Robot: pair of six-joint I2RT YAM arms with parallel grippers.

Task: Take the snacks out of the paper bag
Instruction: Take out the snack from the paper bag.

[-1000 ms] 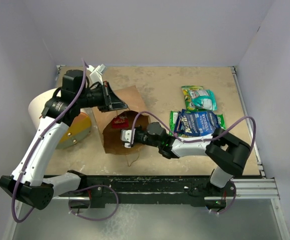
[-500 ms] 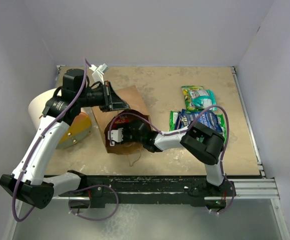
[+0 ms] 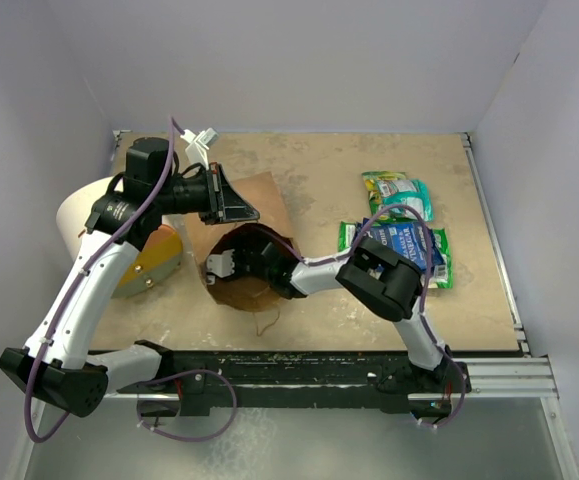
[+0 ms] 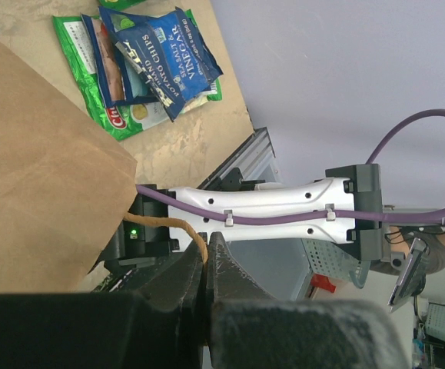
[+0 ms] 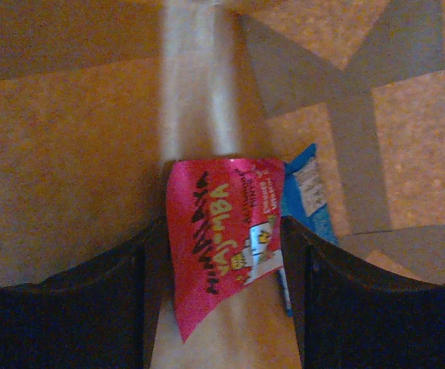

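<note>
The brown paper bag [image 3: 261, 195] lies on its side with its mouth toward the arms. My left gripper [image 3: 231, 210] is shut on the bag's twisted paper handle [image 4: 177, 229] and holds the mouth up. My right gripper [image 3: 219, 265] is inside the bag, open. In the right wrist view a red-pink snack packet [image 5: 218, 231] lies on the bag's floor between the two dark fingers [image 5: 141, 265], with a blue packet [image 5: 308, 196] just behind it. Outside on the table lie a green-yellow packet [image 3: 386, 184], a teal one [image 3: 416, 203], a dark blue one [image 3: 416, 245] and a green-edged one [image 3: 347, 238].
A white cylinder [image 3: 84, 210] with an orange-yellow round end [image 3: 154, 262] lies left of the bag, under my left arm. The right arm's white link [image 4: 276, 207] lies right of the bag mouth. Grey walls close the table on three sides.
My right arm has swung left and reached deeper into the bag mouth, and its jaws have spread apart around the red-pink packet. The left arm has held still on the handle.
</note>
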